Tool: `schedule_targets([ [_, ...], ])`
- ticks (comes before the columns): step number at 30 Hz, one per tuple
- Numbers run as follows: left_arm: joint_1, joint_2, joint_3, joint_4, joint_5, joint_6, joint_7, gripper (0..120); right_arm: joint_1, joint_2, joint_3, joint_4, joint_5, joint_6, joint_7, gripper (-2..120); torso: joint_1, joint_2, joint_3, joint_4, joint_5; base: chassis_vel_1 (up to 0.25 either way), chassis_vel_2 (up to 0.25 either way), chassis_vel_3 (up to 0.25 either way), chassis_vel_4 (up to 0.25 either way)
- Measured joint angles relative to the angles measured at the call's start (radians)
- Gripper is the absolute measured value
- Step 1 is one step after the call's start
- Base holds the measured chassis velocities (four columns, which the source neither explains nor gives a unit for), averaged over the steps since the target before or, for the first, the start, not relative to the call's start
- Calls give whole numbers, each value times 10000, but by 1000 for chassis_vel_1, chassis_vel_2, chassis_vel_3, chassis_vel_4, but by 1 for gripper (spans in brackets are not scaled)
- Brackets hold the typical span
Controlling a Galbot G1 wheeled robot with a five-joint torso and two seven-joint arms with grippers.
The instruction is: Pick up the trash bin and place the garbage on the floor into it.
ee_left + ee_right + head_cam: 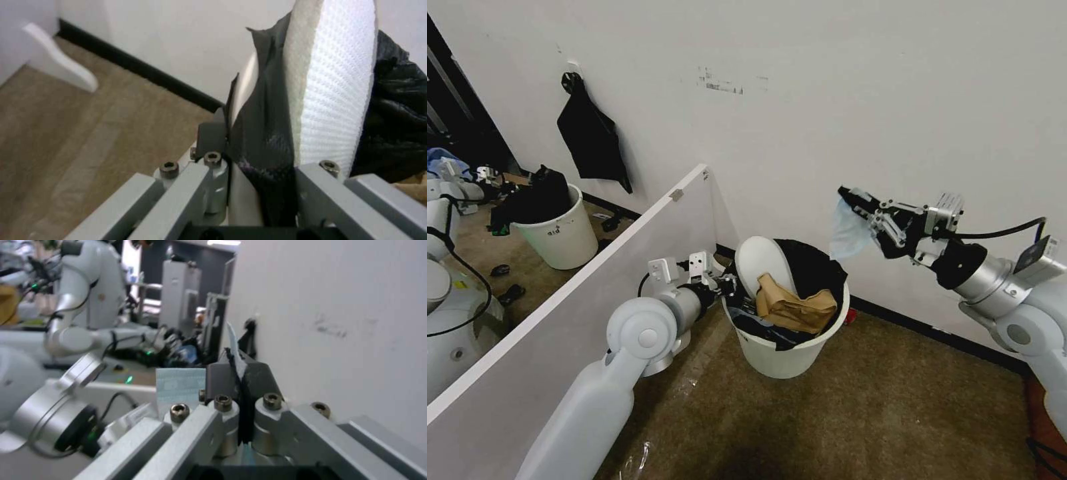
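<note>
Beige carpet floor (894,400) in a white-walled corner. My left gripper (728,288) is clamped on the rim of the trash bin (780,353), which already holds a white slipper (760,263) and tan paper (794,307). My right gripper (860,203), fingers pinched on a pale blue face mask, hangs beside the rim; released here, I think it lands outside. The white partition (594,287) crowds my left arm.

Even indoor light; head view sharp, both wrist views blurred.
</note>
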Motion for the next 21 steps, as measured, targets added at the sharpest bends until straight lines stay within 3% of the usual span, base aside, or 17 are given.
schedule_targets([
  [8,-767,-185,988,481,194,-145,494,4,-252,-236,-143,-245,-58,-80,-222,0,0,0,0,-1,1,0,0,0,0],
  [21,-1086,-478,1489,546,198,-194,535,4,-610,-203,-295,-300,-503,-638,-261,0,0,0,0,0,0,0,0,0,0],
])
